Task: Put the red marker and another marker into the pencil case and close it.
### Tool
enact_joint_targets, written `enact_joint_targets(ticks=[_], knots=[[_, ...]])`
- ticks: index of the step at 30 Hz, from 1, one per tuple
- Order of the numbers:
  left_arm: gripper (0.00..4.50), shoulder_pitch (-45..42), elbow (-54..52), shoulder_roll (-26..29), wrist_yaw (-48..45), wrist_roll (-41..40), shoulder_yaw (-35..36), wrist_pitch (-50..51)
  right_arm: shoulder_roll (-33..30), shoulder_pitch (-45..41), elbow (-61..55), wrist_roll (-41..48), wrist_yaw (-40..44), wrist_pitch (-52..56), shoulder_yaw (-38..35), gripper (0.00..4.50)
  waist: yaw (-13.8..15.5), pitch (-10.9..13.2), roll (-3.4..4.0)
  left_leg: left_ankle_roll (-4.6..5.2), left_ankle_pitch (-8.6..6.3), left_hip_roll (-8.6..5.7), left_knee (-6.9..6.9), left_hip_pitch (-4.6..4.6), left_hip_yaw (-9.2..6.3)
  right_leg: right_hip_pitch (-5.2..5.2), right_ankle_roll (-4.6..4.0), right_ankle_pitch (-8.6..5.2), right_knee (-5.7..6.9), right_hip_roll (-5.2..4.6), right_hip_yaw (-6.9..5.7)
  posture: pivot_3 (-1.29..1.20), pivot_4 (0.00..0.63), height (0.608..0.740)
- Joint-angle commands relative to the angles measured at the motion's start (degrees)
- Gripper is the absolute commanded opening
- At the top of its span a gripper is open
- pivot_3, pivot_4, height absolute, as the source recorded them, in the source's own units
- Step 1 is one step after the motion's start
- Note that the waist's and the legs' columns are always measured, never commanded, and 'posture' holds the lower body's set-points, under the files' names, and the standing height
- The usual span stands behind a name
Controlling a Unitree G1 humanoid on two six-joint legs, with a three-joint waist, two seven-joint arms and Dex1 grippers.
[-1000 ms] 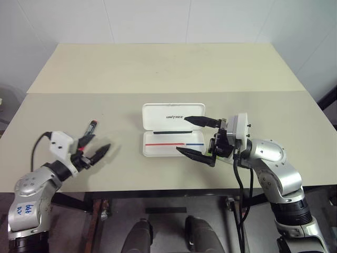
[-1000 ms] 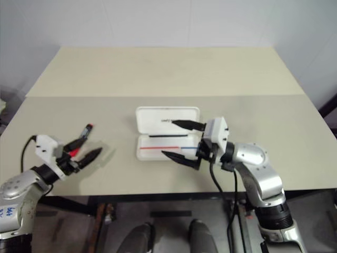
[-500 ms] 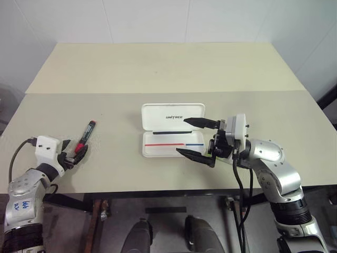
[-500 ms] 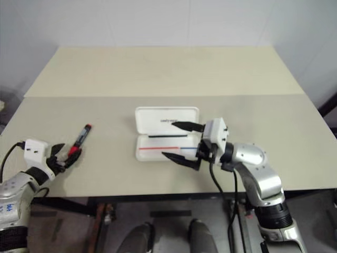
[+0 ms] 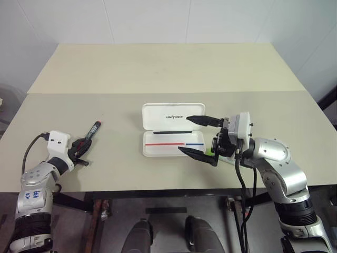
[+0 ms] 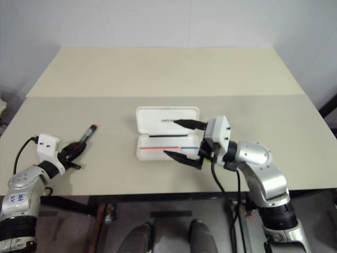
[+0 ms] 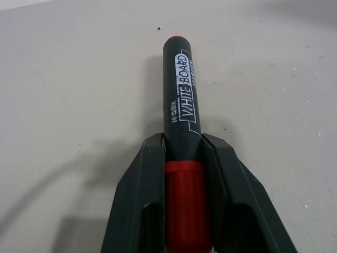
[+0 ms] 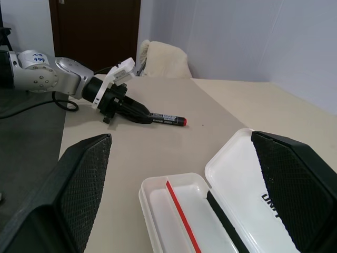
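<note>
The red marker (image 5: pixel 92 132) lies on the table at the left, its dark labelled barrel pointing away from me. My left gripper (image 5: pixel 84 147) is shut on its red cap end; in the left wrist view both fingers (image 7: pixel 152 174) press against the red marker (image 7: pixel 181 105). The white pencil case (image 5: pixel 158 150) lies open at the table's middle, lid (image 5: pixel 158 113) folded back, with nothing in it. My right gripper (image 5: pixel 184 134) hovers open over the case's right end. A bit of green with a pale barrel, the other marker (image 5: pixel 209 153), peeks out under the right gripper, mostly hidden.
A second table top (image 5: pixel 158 66) adjoins at the back across a seam. The table's front edge (image 5: pixel 158 188) runs close below both grippers. In the right wrist view, a pale cushion (image 8: pixel 163 60) and a dark door (image 8: pixel 95 26) stand beyond the table.
My left gripper dropped to the table and went from open to shut on the red marker's cap end. The right arm and the pencil case stayed put.
</note>
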Motion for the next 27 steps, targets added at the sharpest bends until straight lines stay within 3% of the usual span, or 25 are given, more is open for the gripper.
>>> enact_joint_targets(ticks=[1,7,16,21,27], knots=[[0.59,0.21,-4.39,-2.07,-0.46,-3.60,0.99,-0.49,-0.40,-0.30,-2.11,1.14,-0.41,-0.41,-1.69,4.50,0.01,0.00,0.00,0.00,0.00,0.00,0.00,-0.02,-0.01,0.00,0.00,0.00,-0.02,-0.01,0.00,0.00,0.150,0.740],[0.59,-0.96,-14.27,-6.89,-2.77,-10.77,4.90,-10.41,-0.06,-0.05,-1.69,0.92,-0.45,-0.65,-1.41,4.50,-0.06,-0.01,-0.05,0.00,-0.04,0.03,-0.23,-0.18,-0.03,-0.08,0.10,0.07,-0.44,-0.09,0.04,0.00,0.150,0.740],[0.59,-0.84,-23.88,-5.56,-8.21,-14.92,-1.19,-7.10,0.16,1.09,-2.03,0.69,-1.40,-0.77,-1.39,4.50,-0.14,-0.02,-0.05,-0.05,-0.03,-0.20,-0.78,-0.13,0.20,-0.12,0.11,0.07,-0.82,0.24,0.01,0.00,0.150,0.740],[0.59,-5.10,-22.08,-0.38,-20.69,-11.67,-11.41,-8.66,-0.40,1.72,-2.67,0.40,-2.50,-0.77,-2.16,4.50,-0.03,-0.02,-0.05,-0.03,0.02,-0.27,-0.69,-0.11,0.19,-0.07,0.11,0.07,-0.76,0.27,-0.01,0.00,0.150,0.740],[0.59,-14.49,-9.10,1.38,-31.66,-4.61,-20.84,-16.76,-1.34,4.03,-5.31,0.25,-4.39,-0.28,-3.74,4.50,-0.09,-0.02,-0.05,-0.01,0.04,-0.28,-0.71,-0.08,0.21,-0.08,0.11,0.07,-0.73,0.32,0.01,0.00,0.150,0.740]])
